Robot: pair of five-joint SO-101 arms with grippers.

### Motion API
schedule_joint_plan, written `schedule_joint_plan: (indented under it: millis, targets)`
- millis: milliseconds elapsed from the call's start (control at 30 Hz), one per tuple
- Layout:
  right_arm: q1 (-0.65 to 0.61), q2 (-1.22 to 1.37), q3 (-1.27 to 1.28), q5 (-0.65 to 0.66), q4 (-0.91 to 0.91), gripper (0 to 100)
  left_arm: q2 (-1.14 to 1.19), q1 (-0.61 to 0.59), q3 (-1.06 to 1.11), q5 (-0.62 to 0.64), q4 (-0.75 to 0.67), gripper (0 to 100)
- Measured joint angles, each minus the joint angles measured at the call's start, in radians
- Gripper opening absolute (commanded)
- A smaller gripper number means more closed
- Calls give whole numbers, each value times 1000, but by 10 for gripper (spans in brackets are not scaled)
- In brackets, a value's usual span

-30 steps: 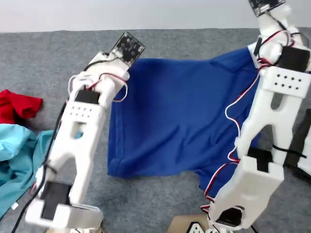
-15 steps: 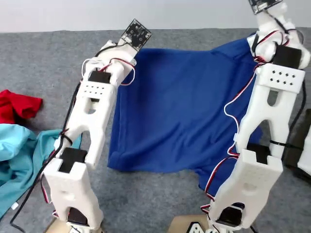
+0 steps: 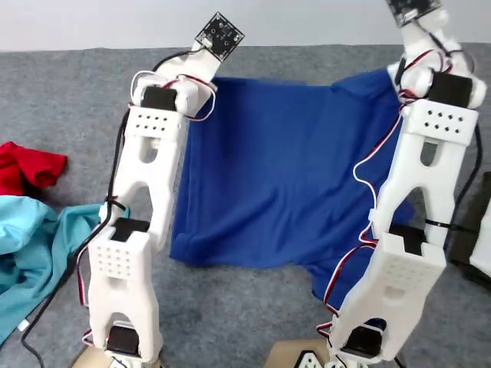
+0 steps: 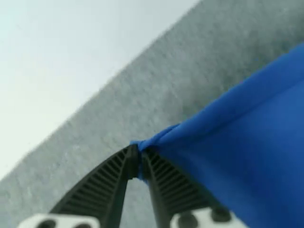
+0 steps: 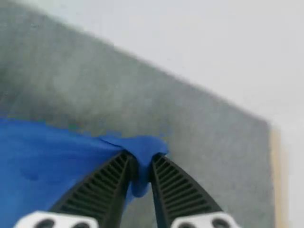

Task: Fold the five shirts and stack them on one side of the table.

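A blue shirt (image 3: 284,169) is spread across the middle of the grey table, its far edge lifted between the two arms. My left gripper (image 4: 138,166) is shut on a far corner of the blue shirt (image 4: 237,142), which stretches taut from the fingertips. My right gripper (image 5: 140,173) is shut on the other far corner of the blue shirt (image 5: 57,152). In the high view the left arm (image 3: 153,146) stands along the shirt's left side and the right arm (image 3: 422,169) along its right. A red shirt (image 3: 27,167) and a teal shirt (image 3: 34,245) lie crumpled at the left edge.
The grey cloth-covered table (image 3: 69,100) ends at a pale wall (image 3: 115,23) at the back. A dark object (image 3: 472,230) sits at the right edge behind the right arm. Bare grey surface lies in front of the blue shirt.
The left arm has stretched toward the back of the table, carrying its corner of the blue shirt farther away; the shirt's far edge is now drawn straighter. The right arm barely moved.
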Motion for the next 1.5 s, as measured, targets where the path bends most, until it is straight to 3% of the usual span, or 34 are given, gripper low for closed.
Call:
schedule_joint_plan:
  millis: [233,533,833,1233,1500]
  targets:
    - [0,0,0,40,236,10,35,0,-118,-5,322,3]
    - [0,-25,0,49,479,10,35,40,-121,-161,641,2]
    - [0,-190,138,80,520,10,18,28,-75,-215,664,2]
    - [8,-605,749,84,520,10,-416,101,517,-279,664,2]
    - [8,-853,1063,135,520,10,-548,89,772,-321,664,2]
